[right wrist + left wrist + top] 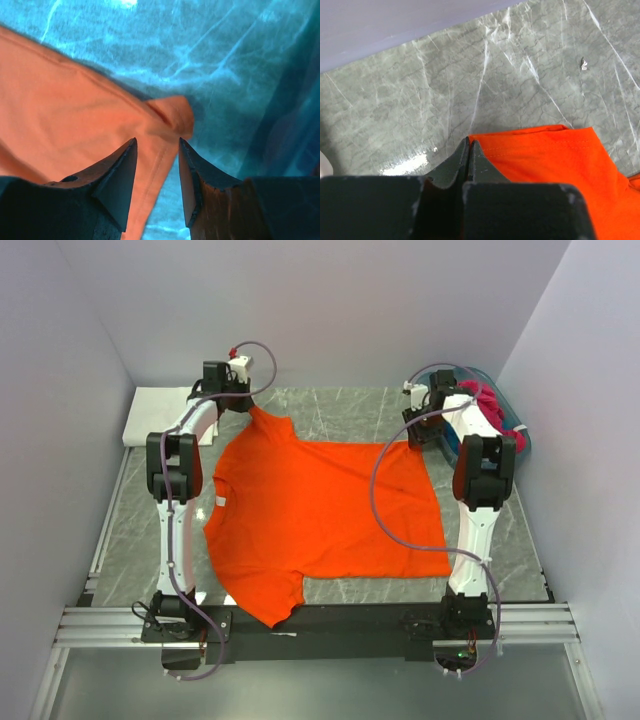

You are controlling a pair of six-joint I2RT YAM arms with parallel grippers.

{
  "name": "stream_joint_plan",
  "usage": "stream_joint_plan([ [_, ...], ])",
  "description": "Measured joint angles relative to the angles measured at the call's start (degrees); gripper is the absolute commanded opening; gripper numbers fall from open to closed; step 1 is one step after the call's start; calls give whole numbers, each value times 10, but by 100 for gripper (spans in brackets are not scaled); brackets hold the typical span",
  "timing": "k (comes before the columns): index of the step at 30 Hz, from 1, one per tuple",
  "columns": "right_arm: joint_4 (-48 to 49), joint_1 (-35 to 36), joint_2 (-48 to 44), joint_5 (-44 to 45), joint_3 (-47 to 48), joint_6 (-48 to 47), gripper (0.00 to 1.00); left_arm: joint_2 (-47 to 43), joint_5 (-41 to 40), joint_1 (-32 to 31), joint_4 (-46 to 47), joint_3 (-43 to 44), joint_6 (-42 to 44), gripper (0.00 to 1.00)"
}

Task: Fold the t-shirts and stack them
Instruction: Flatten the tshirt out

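Observation:
A bright orange t-shirt (320, 515) lies spread flat on the grey marbled table, one sleeve hanging over the near edge. My left gripper (247, 402) is at the far left, shut on a sleeve tip, and the cloth is drawn up to a point there. In the left wrist view the shut gripper (469, 142) pinches the orange edge (545, 155). My right gripper (415, 435) is at the shirt's far right corner. In the right wrist view it (157, 142) is open, with the orange corner (75, 110) lying between the fingers.
A folded white t-shirt (160, 412) lies at the far left corner. A teal basket (515, 435) holding magenta cloth (485, 400) stands at the far right, behind the right arm. Walls close in the table on three sides.

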Motion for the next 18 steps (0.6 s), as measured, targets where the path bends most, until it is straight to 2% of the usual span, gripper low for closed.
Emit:
stream_joint_plan([
  [5,0,5,16,18,9,-2,40,-4,0,0,0,-9,0,0],
  [8,1,7,16,31,9,-5,28,-5,0,1,0,-11,-2,0],
  [9,2,9,16,36,9,-6,18,-6,0,1,0,-12,-2,0],
  [12,1,15,16,44,9,-12,2,-9,0,1,0,-16,-3,0],
  [18,21,36,5,44,-33,-22,0,-18,0,3,0,-23,-3,0],
])
